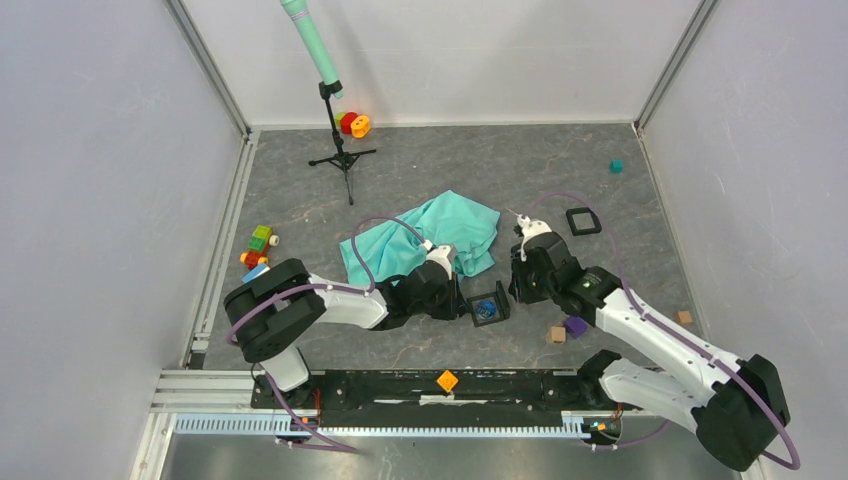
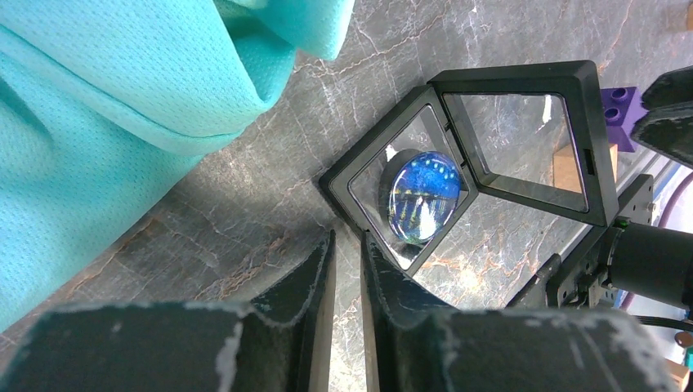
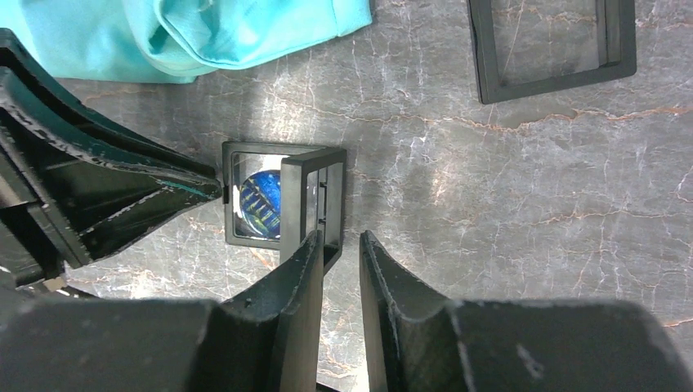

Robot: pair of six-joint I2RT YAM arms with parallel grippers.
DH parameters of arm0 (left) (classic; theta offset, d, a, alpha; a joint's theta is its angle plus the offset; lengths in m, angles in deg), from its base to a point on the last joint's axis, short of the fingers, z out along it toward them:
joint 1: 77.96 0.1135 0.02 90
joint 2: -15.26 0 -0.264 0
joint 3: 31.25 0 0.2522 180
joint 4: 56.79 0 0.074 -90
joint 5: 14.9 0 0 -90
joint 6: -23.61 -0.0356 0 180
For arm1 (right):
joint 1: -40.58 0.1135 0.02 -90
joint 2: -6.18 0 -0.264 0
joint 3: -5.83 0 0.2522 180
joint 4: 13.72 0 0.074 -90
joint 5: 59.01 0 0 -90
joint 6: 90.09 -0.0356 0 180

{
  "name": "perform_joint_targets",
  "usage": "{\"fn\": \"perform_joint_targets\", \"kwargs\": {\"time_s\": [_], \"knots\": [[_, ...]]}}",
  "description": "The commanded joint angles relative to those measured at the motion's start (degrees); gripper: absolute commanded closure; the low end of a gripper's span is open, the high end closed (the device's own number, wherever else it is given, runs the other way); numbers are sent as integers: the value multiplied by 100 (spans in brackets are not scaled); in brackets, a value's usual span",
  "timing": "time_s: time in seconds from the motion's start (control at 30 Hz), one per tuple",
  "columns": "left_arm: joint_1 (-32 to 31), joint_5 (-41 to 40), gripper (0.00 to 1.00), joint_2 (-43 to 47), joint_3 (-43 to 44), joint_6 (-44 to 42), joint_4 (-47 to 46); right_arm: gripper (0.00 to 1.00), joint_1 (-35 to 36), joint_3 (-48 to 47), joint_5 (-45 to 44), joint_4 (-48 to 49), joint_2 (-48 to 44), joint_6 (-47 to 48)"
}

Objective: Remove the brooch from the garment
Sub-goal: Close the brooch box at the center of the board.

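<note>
The turquoise garment (image 1: 430,235) lies crumpled mid-floor, also seen in the left wrist view (image 2: 122,82) and the right wrist view (image 3: 204,33). The round blue brooch (image 1: 486,309) (image 2: 422,196) (image 3: 260,204) sits apart from the cloth, inside an open black display case (image 2: 507,75) (image 3: 315,163) on the floor. My left gripper (image 1: 463,298) (image 2: 347,237) is at the case's near-left corner, jaws a narrow gap apart and empty. My right gripper (image 1: 515,285) (image 3: 339,237) stands at the raised lid, fingers just clear of its edge, jaws slightly open and empty.
A second, empty black frame (image 1: 583,221) (image 3: 556,82) lies right of the garment. A purple block (image 1: 575,325) and a wooden block (image 1: 556,334) sit near the right arm. Toy bricks (image 1: 258,245) lie left, a tripod stand (image 1: 340,150) behind, a teal cube (image 1: 616,166) far right.
</note>
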Motion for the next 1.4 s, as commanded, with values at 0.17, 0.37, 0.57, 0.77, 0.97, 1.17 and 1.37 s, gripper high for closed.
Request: {"fn": "perform_joint_targets", "kwargs": {"time_s": [0.17, 0.37, 0.57, 0.77, 0.97, 1.17, 1.37], "knots": [[-36, 7, 77, -62, 142, 35, 273, 72, -19, -168, 498, 293, -185, 115], [-33, 16, 79, -105, 203, 35, 321, 74, -12, 45, 677, 510, -71, 94], [-34, 16, 79, -153, 230, 44, 330, 80, -13, 242, 861, 686, 59, 78], [-35, 16, 80, -190, 281, 27, 325, 87, -15, 444, 1137, 933, 86, 18], [-35, 205, 81, -300, 361, 27, 295, 100, 5, 732, 1479, 1313, 231, -73], [-36, 244, 81, -307, 358, 36, 230, 94, 66, 789, 1512, 1435, 337, -77], [-27, 68, 81, 191, 116, -87, 307, 83, 324, 515, 1200, 1153, 325, 89]]}}
